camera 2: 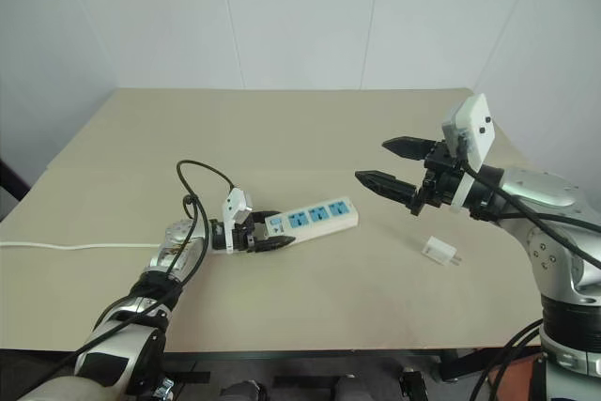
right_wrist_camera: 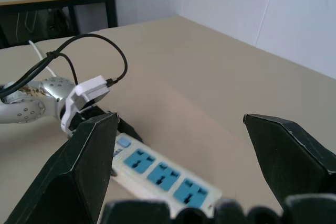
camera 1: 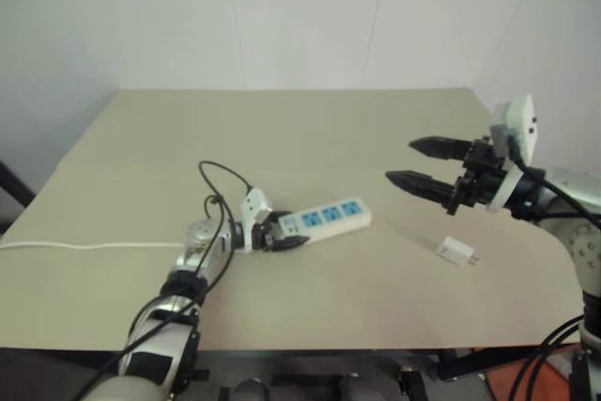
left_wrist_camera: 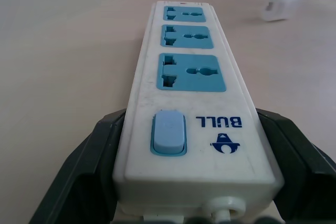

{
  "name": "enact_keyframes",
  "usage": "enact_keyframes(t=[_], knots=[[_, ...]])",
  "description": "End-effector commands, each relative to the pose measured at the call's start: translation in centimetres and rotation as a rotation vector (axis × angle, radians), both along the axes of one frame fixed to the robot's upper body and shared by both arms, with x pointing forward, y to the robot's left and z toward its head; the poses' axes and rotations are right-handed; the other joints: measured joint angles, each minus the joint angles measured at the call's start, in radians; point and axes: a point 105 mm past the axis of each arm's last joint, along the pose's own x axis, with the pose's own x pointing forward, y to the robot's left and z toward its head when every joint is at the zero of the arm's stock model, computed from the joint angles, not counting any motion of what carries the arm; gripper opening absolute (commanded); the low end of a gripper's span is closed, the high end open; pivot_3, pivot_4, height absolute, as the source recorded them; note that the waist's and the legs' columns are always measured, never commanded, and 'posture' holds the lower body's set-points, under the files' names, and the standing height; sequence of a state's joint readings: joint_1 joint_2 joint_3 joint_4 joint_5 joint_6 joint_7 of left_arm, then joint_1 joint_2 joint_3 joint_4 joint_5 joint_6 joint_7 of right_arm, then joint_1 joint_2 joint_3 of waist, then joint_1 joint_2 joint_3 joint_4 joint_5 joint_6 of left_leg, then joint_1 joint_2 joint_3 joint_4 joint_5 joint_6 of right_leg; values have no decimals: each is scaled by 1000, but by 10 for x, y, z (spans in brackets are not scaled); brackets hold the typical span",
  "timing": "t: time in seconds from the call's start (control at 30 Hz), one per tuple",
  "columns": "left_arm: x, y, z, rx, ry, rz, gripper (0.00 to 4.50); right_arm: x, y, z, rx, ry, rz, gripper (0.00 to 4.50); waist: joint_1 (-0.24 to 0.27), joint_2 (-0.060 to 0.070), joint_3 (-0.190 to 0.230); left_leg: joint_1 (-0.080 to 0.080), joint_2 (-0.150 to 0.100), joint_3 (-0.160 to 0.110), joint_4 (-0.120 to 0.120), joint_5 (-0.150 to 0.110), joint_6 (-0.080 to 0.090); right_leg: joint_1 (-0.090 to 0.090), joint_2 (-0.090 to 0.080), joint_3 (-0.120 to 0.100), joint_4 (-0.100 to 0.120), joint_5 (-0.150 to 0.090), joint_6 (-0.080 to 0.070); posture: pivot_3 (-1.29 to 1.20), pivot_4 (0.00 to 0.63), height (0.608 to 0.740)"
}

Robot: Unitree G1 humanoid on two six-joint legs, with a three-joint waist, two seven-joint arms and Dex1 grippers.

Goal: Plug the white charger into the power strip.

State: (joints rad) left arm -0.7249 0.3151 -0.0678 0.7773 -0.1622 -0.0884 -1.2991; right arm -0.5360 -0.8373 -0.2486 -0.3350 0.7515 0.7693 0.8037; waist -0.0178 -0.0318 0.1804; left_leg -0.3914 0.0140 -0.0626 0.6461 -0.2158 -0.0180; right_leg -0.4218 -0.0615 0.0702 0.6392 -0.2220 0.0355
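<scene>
My left gripper pinches the power strip at its switch end; right gripper hovers, jaws spread, above the white charger on the desk

White power strip lies flat; small white charger apart, rightward.

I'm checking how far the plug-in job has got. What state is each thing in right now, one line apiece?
power strip: flat on the table, switch end clamped, all three sockets empty.
white charger: lying loose on the table, unplugged, apart from the strip.
left gripper: shut on the strip's switch end.
right gripper: open, held in the air above the table, holding nothing.
</scene>
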Motion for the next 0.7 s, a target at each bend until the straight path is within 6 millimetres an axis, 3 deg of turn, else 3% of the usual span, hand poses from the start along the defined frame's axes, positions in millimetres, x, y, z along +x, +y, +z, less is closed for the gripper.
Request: enact_keyframes(t=[0.03, 0.13, 0.33, 0.7], knots=[[-18, -4, 9, 72, -95, -201, 3307, -6, -5, 13, 1, -50, -4, 4500, -2, 0, 0, 0, 0, 0, 0, 0, 0, 0, 0, 0, 0, 0, 0, 0, 150, 740], [-20, 0, -1, 164, -148, -233, 3307, -7, -5, 13, 0, -50, -2, 4500, -1, 0, 0, 0, 0, 0, 0, 0, 0, 0, 0, 0, 0, 0, 0, 0, 150, 740], [-17, -4, 0, 129, -148, -216, 3307, -7, -11, 11, -13, -40, -21, 4500, 0, 0, 0, 0, 0, 0, 0, 0, 0, 0, 0, 0, 0, -2, 3, 0, 150, 740], [-27, -6, -9, 73, 0, -217, 3307, 16, -57, 2, -123, 160, -246, 4500, 0, 0, 0, 0, 0, 0, 0, 0, 0, 0, 0, 0, 0, -2, 3, 0, 150, 740]])
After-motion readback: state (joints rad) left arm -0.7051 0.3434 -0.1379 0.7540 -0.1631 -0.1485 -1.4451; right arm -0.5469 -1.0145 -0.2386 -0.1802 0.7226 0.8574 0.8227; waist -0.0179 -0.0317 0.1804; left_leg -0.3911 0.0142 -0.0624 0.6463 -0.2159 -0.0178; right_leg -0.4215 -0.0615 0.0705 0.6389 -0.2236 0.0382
